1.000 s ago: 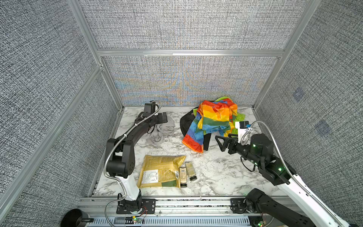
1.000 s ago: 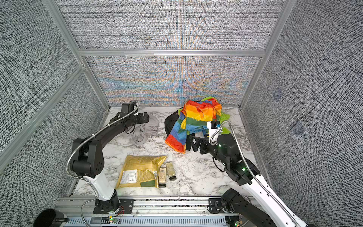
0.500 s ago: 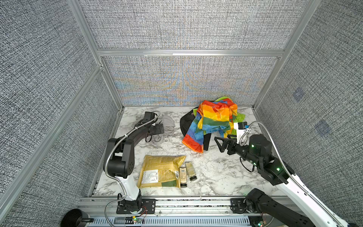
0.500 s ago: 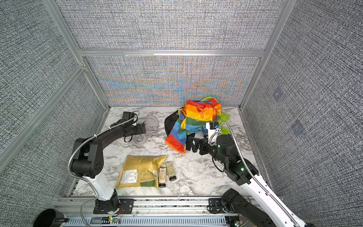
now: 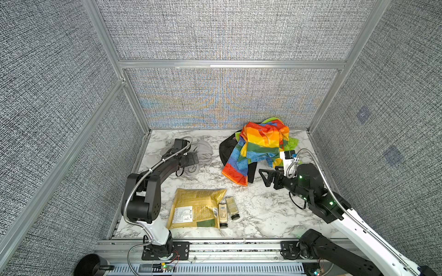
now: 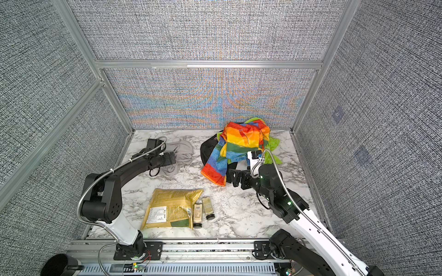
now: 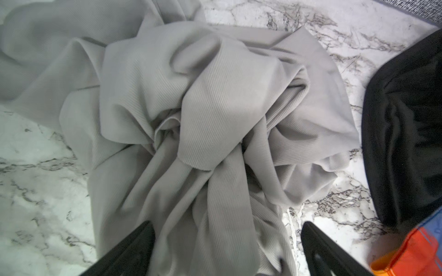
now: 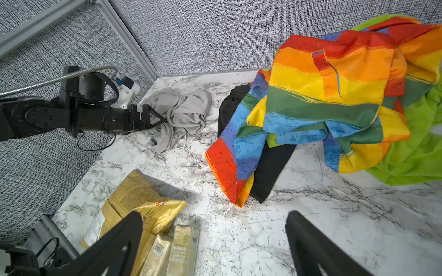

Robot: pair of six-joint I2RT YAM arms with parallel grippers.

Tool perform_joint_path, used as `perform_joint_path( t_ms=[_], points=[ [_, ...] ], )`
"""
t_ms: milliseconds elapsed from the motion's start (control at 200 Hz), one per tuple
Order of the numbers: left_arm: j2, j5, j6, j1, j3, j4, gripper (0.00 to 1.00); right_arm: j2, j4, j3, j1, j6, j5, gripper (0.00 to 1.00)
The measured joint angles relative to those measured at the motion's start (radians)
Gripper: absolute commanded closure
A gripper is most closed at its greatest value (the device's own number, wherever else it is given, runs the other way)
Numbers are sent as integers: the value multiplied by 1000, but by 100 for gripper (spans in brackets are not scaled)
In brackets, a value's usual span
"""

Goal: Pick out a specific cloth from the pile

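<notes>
Grey cloth (image 5: 203, 153): crumpled heap, axis unclear

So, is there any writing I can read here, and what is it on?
"SEASONING POWDER": on a small gold packet beside the yellow bag.
Too small to read: the bag's white label.
Blurred: print by the barcode on the other small packet.
Unreadable: faint doodles on the rainbow-striped cloth.

Yellow bag (image 5: 196, 203), two seasoning bottles (image 5: 232, 206), marble tabletop (image 5: 263, 215)
</notes>
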Motion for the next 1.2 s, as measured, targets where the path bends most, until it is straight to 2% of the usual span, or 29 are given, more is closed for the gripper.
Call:
perform_joint_path(
  t_ms=[170,405,575,916,1106,1201],
  points=[
    [30,-1,-16,-2,18,-4,1,-11,15,-2,0,0,8,2],
    [149,4,-54,-11,91,-21,1,-10,15,-3,0,0,12,2],
    [254,6,-97,-10,181,-16,2,-12,14,-7,0,0,10,2],
    [448,-2,-154,21,424,-12,10,-24,4,-16,0,1,10,2],
    [461,-1,-179,65,460,-14,18,-50,-6,-29,0,5,11,2],
    [431,2,-179,71,446,-17,19,-54,-16,-37,0,5,15,2]
  ],
)
